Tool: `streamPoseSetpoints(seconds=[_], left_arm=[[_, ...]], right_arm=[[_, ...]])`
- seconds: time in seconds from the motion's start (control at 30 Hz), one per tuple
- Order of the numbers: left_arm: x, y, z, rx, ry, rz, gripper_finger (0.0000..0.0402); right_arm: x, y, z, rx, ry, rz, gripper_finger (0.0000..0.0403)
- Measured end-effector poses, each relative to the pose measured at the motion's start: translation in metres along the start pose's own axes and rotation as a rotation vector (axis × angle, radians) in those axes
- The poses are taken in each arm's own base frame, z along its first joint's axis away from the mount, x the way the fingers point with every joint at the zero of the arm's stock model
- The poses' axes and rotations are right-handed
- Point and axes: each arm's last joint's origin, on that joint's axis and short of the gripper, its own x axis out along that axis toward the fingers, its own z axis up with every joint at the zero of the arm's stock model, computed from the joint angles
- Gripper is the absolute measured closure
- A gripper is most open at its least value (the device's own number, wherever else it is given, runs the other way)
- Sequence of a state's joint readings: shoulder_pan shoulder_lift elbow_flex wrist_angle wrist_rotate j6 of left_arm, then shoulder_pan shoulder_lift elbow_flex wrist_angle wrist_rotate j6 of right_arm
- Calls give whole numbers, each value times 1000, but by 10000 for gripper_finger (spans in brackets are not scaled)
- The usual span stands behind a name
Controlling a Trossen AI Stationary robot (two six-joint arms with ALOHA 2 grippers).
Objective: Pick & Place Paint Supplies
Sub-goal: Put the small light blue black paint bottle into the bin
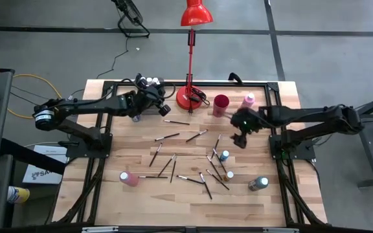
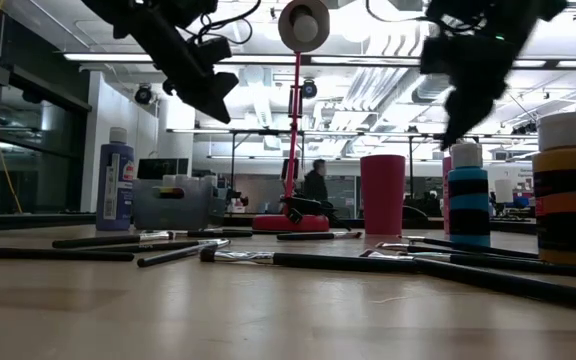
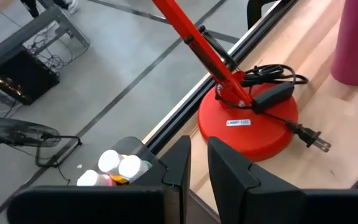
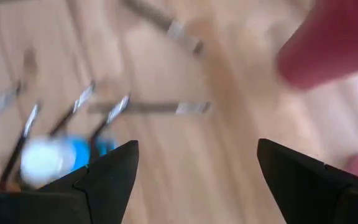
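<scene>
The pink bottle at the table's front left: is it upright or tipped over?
Upright. In the high view the pink bottle stands on the table, with its white cap pointing up.

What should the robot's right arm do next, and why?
Probably lower the right end effector onto the blue bottle just beneath it. Its fingers stand wide open and empty above the scattered brushes, while the left end effector hangs by the bin with nothing between its fingers.

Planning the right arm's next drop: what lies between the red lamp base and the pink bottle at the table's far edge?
In the high view, only the dark red cup stands between the lamp base and the pink bottle.
</scene>
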State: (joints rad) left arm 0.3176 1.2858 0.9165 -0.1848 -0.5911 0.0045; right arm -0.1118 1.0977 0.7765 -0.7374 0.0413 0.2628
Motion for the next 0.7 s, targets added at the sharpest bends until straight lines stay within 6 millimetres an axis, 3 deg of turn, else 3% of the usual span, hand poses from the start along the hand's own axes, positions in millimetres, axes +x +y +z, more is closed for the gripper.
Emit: streamPoseSetpoints(seconds=[0.23,0.4,0.7], left_arm=[[0,-1,0,-18,-1,-33,351],[0,-2,0,-18,-1,-59,351],[0,-1,0,-14,0,-59,351]], right_arm=[[26,18,-45,-16,-17,149,82],[39,34,-55,-94,-136,211,82],[59,44,-78,-193,-108,218,82]])
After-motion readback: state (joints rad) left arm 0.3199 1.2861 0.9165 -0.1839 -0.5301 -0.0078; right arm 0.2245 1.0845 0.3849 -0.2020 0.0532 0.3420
